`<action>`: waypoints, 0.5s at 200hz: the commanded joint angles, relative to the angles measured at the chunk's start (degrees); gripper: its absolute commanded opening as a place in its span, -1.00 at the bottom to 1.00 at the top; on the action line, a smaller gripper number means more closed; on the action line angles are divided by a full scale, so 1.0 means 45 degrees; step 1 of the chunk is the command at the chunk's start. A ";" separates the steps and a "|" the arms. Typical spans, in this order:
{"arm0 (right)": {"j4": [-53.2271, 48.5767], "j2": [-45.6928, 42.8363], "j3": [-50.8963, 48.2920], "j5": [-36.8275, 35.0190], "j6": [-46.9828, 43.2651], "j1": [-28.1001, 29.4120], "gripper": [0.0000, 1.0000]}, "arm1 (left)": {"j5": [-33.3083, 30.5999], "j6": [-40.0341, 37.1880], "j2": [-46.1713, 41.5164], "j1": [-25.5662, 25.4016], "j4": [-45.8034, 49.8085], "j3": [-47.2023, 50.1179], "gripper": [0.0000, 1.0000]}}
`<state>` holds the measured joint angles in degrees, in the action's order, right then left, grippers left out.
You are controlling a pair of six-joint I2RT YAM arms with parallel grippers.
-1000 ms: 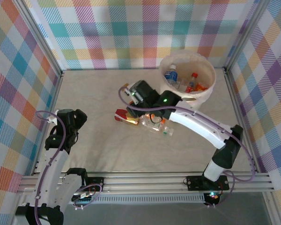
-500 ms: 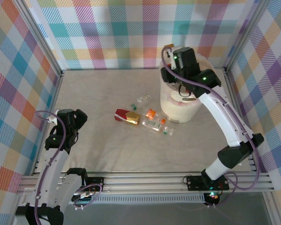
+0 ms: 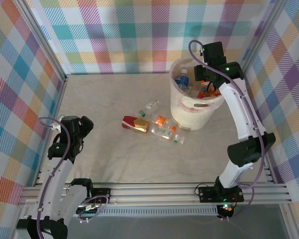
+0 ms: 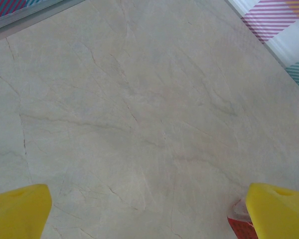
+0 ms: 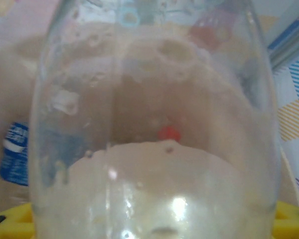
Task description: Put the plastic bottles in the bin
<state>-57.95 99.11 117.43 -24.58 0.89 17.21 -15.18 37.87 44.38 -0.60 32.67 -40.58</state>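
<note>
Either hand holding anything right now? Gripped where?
Right hand holds a clear bottle, pinched across its body; which end is nearer can't be told. Left hand is open, holding nothing.

Overhead camera faces table point(image 3: 104, 149); wrist cameras closer.

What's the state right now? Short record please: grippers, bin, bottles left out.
right gripper: shut on a clear bottle, above the bin
left gripper: open, empty, over the table
bin: upright, far right of the table, several bottles inside
bottles on table: about four, clustered just left of the bin
task: not finished
</note>
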 commanded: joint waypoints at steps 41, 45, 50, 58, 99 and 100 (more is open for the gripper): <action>-0.1346 0.0832 0.0694 -0.0415 -0.0606 -0.1009 0.04 | 0.0296 -0.0216 -0.0047 0.0153 -0.0355 0.0065 1.00; -0.1372 0.0888 0.0683 -0.0397 -0.0603 -0.1040 0.04 | 0.0305 -0.0212 -0.0039 0.0153 -0.0369 0.0053 1.00; -0.1381 0.0947 0.0673 -0.0383 -0.0631 -0.1085 0.04 | 0.0313 -0.0222 -0.0041 0.0153 -0.0382 0.0052 1.00; -0.1408 0.1034 0.0663 -0.0348 -0.0646 -0.1148 0.05 | 0.0326 -0.0218 -0.0036 0.0152 -0.0384 0.0044 1.00; -0.1493 0.1393 0.0588 -0.0330 -0.0685 -0.1340 0.14 | 0.0441 -0.0251 0.0001 0.0153 -0.0374 0.0004 1.00; -0.1475 0.1393 0.0576 -0.0335 -0.0685 -0.1342 0.14 | 0.0432 -0.0251 0.0001 0.0153 -0.0379 0.0008 1.00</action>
<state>-63.40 104.68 118.61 -25.52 -0.99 11.57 -14.02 37.87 44.42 -0.60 32.62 -40.60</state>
